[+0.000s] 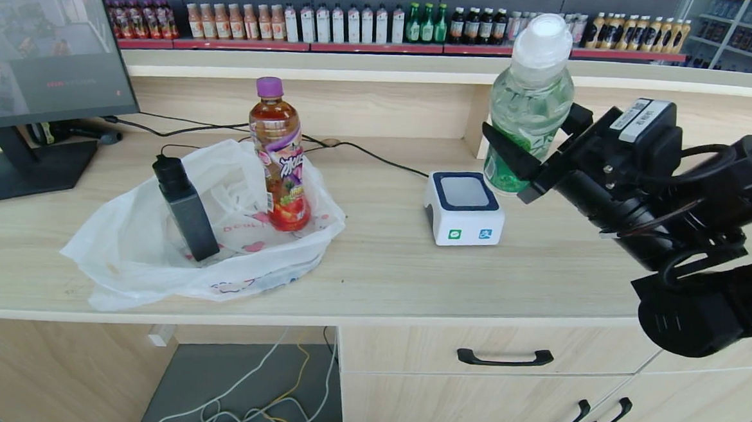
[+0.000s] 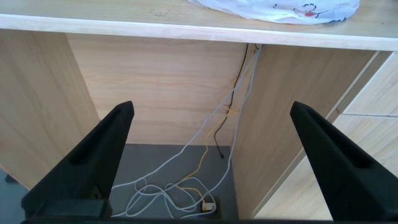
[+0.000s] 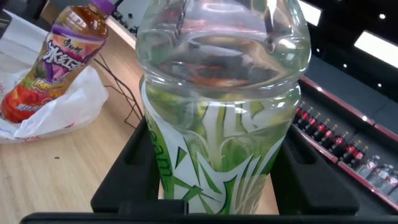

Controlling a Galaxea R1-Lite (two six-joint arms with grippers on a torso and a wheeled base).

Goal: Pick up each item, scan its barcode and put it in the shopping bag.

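Observation:
My right gripper (image 1: 540, 152) is shut on a clear bottle with a green label and white cap (image 1: 531, 97), held upright above the counter just right of the white barcode scanner (image 1: 462, 208). The right wrist view has the same bottle (image 3: 221, 118) between the fingers (image 3: 127, 168). A white plastic shopping bag (image 1: 155, 251) lies open on the counter's left part, with a tea bottle with a purple cap (image 1: 279, 158) standing in it and a dark boxy item (image 1: 185, 209) beside that. My left gripper (image 2: 211, 155) hangs open below the counter edge, over cables on the floor.
A monitor (image 1: 44, 39) on a black stand occupies the counter's far left, with cables running behind the bag. A raised wooden ledge backs the counter; shelves of drinks (image 1: 386, 25) stand beyond. Drawers with black handles (image 1: 505, 358) sit below at the right.

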